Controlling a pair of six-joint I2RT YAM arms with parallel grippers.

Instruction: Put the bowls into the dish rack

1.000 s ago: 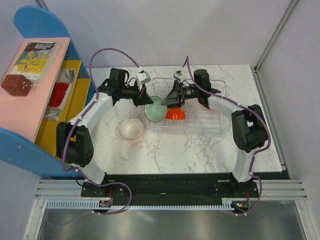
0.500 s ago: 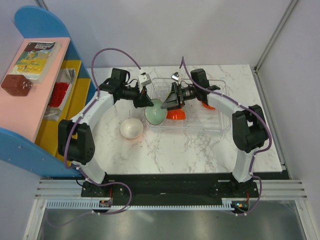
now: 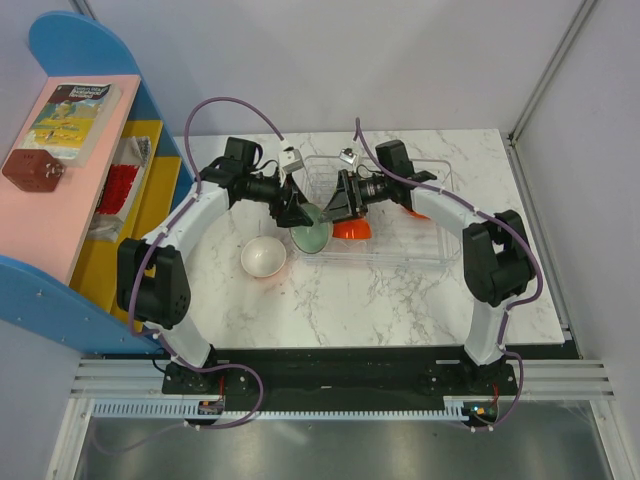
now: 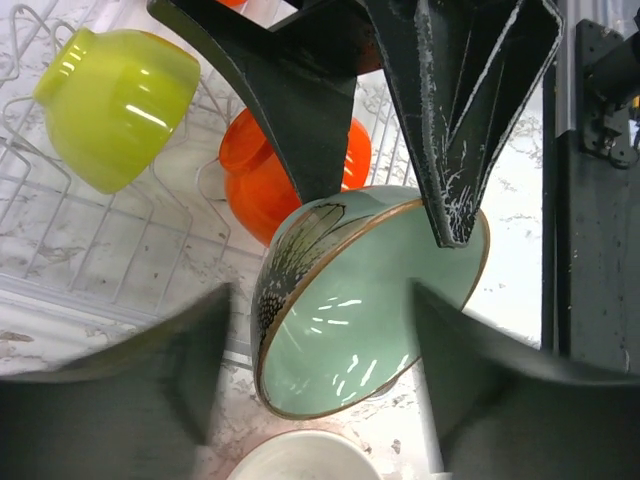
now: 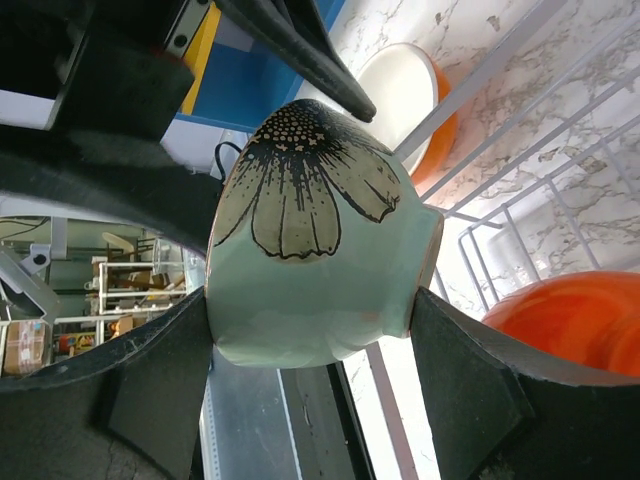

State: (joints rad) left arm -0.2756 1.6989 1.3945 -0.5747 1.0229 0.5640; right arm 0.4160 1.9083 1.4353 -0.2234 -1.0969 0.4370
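Mint-green bowl (image 3: 312, 233), tilted on its side, is at the near-left wall of the dish rack (image 3: 425, 255), clamped between the fingers of the right gripper (image 5: 310, 300). Left gripper (image 4: 320, 290) is released, its fingers spread wide either side of that bowl. Orange bowl (image 4: 295, 165) and lime bowl (image 4: 115, 100) lie on their sides in the rack.

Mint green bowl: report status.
Left gripper open, straddling pale mint green flowered bowl. Right gripper shut on it at left end of clear plastic dish rack. Orange plastic bowl close beside.

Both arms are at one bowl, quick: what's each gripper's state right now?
Left gripper: open around the mint bowl, not gripping.
Right gripper: shut on the mint bowl.
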